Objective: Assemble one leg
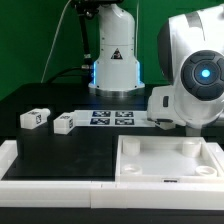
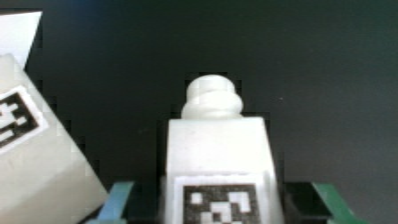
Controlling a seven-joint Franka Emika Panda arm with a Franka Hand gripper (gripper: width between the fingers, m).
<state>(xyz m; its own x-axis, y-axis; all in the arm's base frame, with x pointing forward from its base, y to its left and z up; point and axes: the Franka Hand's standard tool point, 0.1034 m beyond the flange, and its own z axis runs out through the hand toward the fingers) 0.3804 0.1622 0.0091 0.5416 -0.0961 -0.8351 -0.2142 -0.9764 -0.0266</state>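
In the wrist view a small white leg (image 2: 221, 150) lies on the black table, with its tag near the camera and its rounded peg (image 2: 214, 97) pointing away. My gripper (image 2: 226, 202) is closed on the leg. Its blue and green fingertips (image 2: 125, 200) stand on either side of the leg. Another white tagged block (image 2: 36, 130) lies close beside it. In the exterior view two more legs (image 1: 35, 118) (image 1: 63, 123) lie at the left. The arm's wrist body (image 1: 195, 75) at the right hides the fingers.
The marker board (image 1: 112, 118) lies mid-table in front of the robot base (image 1: 113, 65). The large white square tray-like piece (image 1: 165, 160) with raised rim sits at the front right. A low white wall (image 1: 50, 168) runs along the front left.
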